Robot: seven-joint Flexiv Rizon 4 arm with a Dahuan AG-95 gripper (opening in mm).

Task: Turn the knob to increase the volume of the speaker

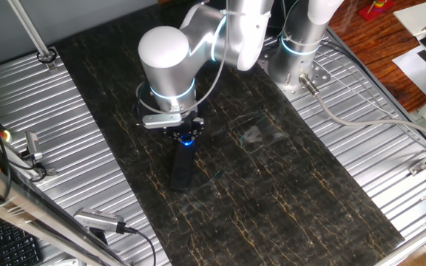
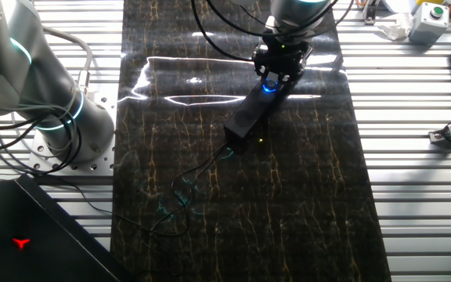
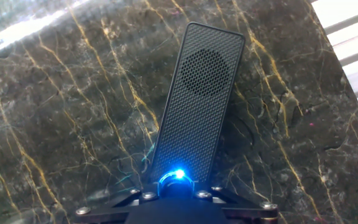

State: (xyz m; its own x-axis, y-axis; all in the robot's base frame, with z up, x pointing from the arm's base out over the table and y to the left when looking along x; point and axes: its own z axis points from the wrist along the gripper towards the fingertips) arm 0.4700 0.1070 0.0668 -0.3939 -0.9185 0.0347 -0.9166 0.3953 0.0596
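The speaker (image 1: 181,168) is a slim black bar lying flat on the dark marble table top (image 1: 272,185). It also shows in the other fixed view (image 2: 249,116) and, with its mesh grille, in the hand view (image 3: 197,99). The knob (image 3: 176,179) glows blue at the bar's end nearest the hand; its light shows in both fixed views (image 1: 188,141) (image 2: 269,87). My gripper (image 1: 186,136) stands straight down over that end (image 2: 277,76), with its jaws closed around the knob (image 3: 176,194). The fingertips themselves show below the hand's black body.
A thin cable (image 2: 186,176) runs from the speaker's far end across the marble. My arm's silver base (image 2: 53,117) stands on the ribbed metal table (image 1: 72,133) beside the marble. A clear plastic scrap (image 1: 254,135) lies right of the speaker.
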